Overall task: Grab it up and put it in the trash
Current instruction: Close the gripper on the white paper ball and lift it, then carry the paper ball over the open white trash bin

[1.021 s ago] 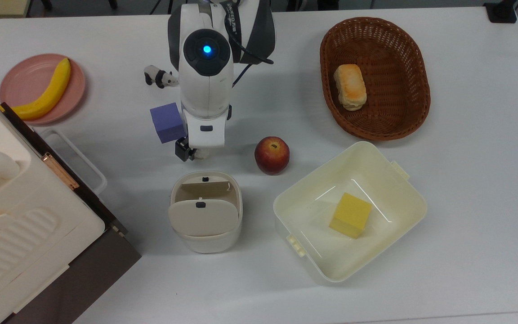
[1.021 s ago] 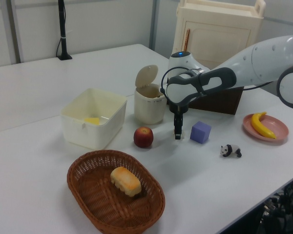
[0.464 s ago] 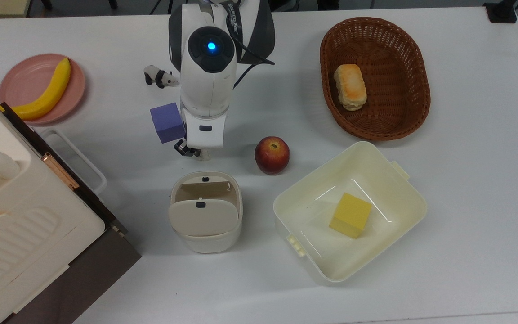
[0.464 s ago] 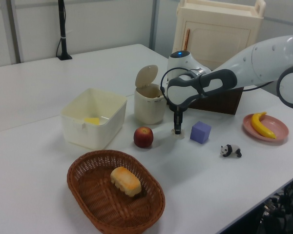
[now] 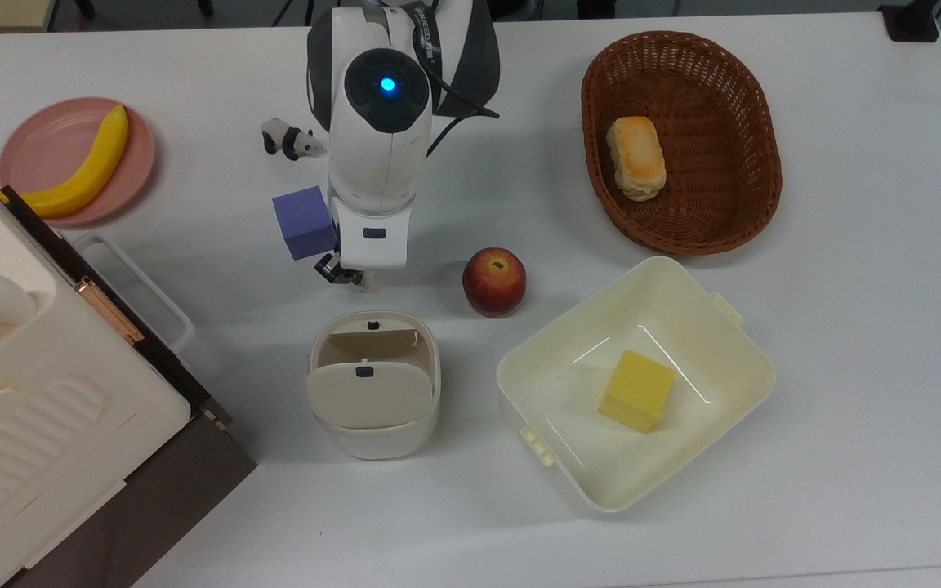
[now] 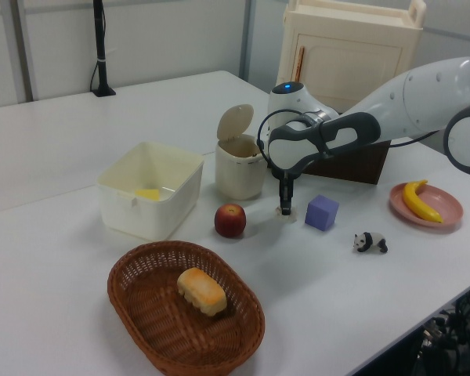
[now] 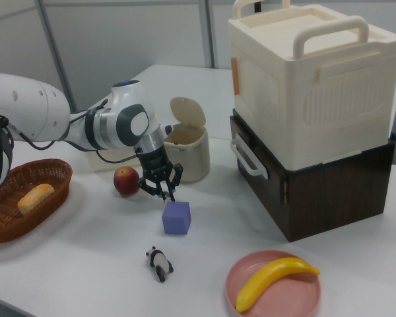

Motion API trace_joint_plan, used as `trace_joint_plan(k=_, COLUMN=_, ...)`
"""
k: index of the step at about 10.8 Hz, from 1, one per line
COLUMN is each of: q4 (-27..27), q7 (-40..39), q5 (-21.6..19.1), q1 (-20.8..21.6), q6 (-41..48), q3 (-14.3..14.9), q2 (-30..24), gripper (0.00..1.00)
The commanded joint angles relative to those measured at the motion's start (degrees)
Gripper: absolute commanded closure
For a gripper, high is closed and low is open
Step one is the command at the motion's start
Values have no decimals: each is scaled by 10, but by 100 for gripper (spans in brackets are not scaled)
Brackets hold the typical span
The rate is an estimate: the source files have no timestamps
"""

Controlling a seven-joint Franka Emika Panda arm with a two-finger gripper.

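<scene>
Since the paper wad (image 5: pixel 367 282) sits btwn purple cube (image 5: pixel 304 222) & apple (image 5: pixel 494 282), I've got gripper (image 5: pixel 350 276) low, pinching it; trash bin (image 5: pixel 373 384) flap's open.

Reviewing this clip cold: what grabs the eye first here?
The white robot arm dominates, reaching down between the purple cube and the apple, its gripper low over the small paper wad. Just past it stands the trash bin with its flap lid up. At the top view's left looms the big cream appliance.
</scene>
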State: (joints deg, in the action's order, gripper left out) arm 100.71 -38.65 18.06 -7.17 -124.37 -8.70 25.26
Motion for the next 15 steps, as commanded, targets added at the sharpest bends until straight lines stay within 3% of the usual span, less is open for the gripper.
trace_joint_plan(k=1, q4=-3, q7=79, q5=4, q1=1, q6=-8, q3=-17, q2=-15, gripper=100)
trace_joint_plan(k=3, q4=-6, q7=139, q5=2, q1=0, q6=-6, q3=-23, q2=-29, gripper=100)
trace_joint_plan(k=5, q4=-50, q7=203, q5=-6, q1=-2, q6=-3, q3=-25, q2=-29, gripper=100)
trace_joint_plan(k=7, q4=-84, q7=229, q5=-51, q1=-7, q6=-1, q3=-25, q2=-32, gripper=100)
trace_joint_plan(k=9, q4=-106, q7=276, q5=-68, q1=-20, q6=-1, q3=-25, q2=-43, gripper=100)
trace_joint_plan(k=11, q4=-135, q7=285, q5=-119, q1=-48, q6=-5, q3=-25, q2=-43, gripper=100)
trace_joint_plan(k=15, q4=-190, q7=292, q5=-140, q1=-60, q6=-29, q3=-22, q2=-17, gripper=100)
